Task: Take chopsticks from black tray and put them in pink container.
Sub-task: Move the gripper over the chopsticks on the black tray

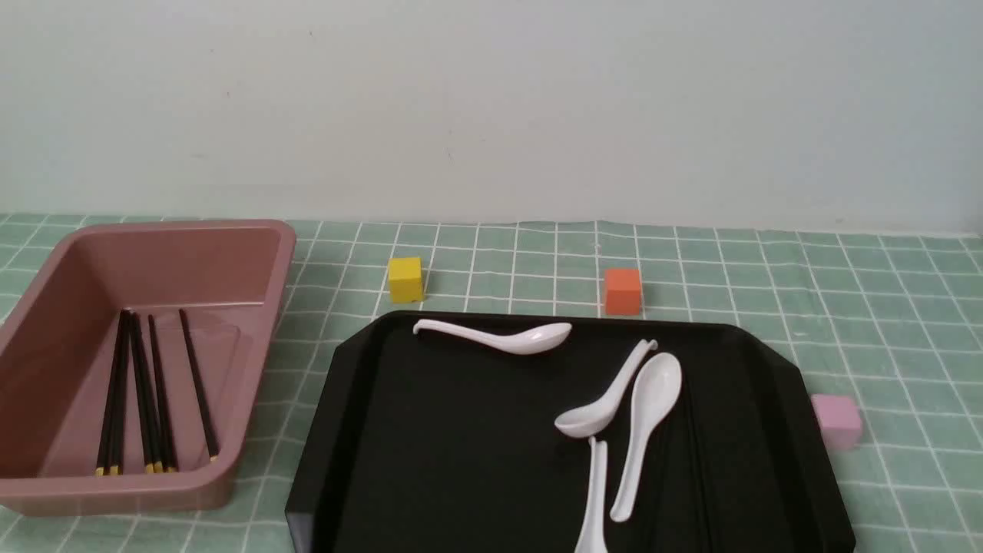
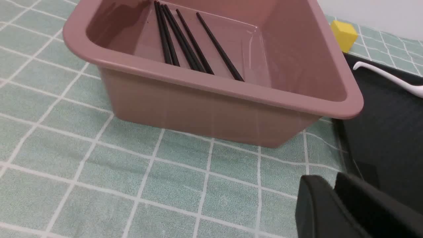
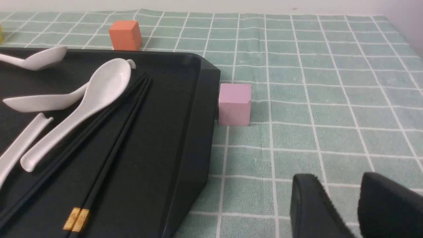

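Observation:
Several black chopsticks (image 1: 157, 392) with yellow ends lie along the floor of the pink container (image 1: 261, 307) at the left. The left wrist view shows these chopsticks (image 2: 185, 43) inside the pink container (image 2: 211, 109). More chopsticks (image 3: 112, 148) lie on the black tray (image 3: 185, 132) beside the white spoons, near its right rim. They hardly show on the black tray (image 1: 430, 461) in the front view. My left gripper (image 2: 332, 180) is shut on nothing, over the cloth by the tray's left edge. My right gripper (image 3: 340, 185) is open over the cloth, right of the tray. Neither gripper shows in the front view.
Several white spoons (image 1: 499, 336) lie on the tray, one of them (image 3: 82, 105) against the chopsticks. A yellow cube (image 1: 405, 279) and an orange cube (image 1: 622, 290) stand behind the tray. A pale pink cube (image 1: 837, 418) sits at its right rim. A green checked cloth covers the table.

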### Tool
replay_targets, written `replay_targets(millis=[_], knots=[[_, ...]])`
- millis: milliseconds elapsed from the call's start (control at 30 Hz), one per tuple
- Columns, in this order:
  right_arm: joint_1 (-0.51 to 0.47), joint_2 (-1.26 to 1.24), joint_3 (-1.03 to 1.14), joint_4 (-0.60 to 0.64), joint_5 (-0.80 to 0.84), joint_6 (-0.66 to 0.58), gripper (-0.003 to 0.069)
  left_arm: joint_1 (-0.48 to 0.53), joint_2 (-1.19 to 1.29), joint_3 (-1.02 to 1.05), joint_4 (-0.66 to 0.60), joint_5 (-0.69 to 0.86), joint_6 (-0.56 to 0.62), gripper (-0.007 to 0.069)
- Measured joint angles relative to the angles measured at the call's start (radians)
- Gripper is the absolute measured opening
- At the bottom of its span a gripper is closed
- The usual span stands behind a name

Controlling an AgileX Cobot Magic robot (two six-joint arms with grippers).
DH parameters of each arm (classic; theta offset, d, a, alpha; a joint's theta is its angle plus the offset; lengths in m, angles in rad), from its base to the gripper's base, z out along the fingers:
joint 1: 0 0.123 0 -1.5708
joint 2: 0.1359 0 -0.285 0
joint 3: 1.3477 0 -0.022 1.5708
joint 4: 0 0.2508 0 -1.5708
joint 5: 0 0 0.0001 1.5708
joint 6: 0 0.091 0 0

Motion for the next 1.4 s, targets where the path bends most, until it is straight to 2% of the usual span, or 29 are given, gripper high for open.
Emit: replay_targets(millis=[1267,1367,1400], knots=[[0.0,0.0,0.0,0.001,0.0,0.0,0.024,0.0,0.0,0.0,0.0,0.0,0.0,0.0113],[0.0,0.0,0.0,0.042,-0.006,0.017,0.024,0.0,0.0,0.0,0.0,0.0,0.0,0.0113],[0.0,0.0,0.001,0.126,-0.017,0.074,0.024,0.0,0.0,0.0,0.0,0.0,0.0,0.0113]])
